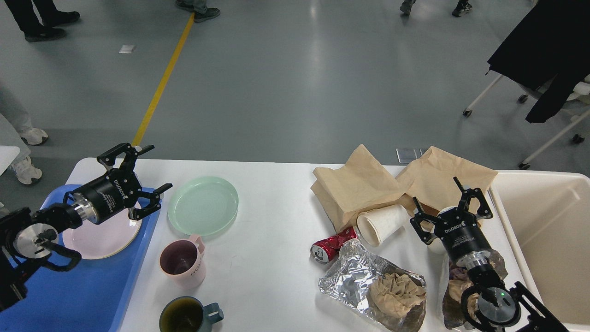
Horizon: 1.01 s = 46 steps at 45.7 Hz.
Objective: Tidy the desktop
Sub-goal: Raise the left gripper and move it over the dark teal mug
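Note:
The white desktop (pixel 272 230) carries a green plate (pixel 203 205), a pink mug (pixel 180 263), a dark teal mug (pixel 186 317), brown paper bags (pixel 368 184), a tipped white paper cup (pixel 380 223), a crushed red can (pixel 329 246) and foil wrappers with crumpled paper (pixel 375 288). A pink plate (pixel 103 230) lies in the blue tray (pixel 73 290). My left gripper (pixel 146 168) is open and empty, pointing right, just left of the green plate. My right gripper (pixel 435 196) is open and empty over the bags' right part, beside the paper cup.
A cream-coloured bin (pixel 548 240) stands at the desktop's right end. A second foil wrapper (pixel 456 286) lies under my right arm. People's feet and a wheeled chair (pixel 544 69) are on the floor beyond the table.

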Each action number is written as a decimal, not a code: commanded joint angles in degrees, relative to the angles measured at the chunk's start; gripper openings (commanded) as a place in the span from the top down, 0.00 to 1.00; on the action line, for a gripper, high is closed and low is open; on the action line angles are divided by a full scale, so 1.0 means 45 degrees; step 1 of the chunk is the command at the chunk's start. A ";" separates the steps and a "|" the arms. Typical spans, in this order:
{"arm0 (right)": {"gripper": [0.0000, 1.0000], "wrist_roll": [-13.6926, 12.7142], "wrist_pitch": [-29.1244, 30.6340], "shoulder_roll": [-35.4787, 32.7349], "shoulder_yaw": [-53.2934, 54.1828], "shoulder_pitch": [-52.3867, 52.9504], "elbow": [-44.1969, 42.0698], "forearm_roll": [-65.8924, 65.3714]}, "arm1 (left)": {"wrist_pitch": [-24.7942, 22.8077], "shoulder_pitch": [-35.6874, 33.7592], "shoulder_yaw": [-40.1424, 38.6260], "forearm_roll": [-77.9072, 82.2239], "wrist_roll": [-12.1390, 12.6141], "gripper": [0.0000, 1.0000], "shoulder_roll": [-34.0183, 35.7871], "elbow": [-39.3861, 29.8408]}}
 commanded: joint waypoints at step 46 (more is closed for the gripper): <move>0.00 0.0000 -0.0001 0.0000 0.0000 -0.0011 0.0001 -0.0012 | -0.1914 -1.9438 2.4236 -0.0038 -0.1353 0.03 -0.5572 -0.8300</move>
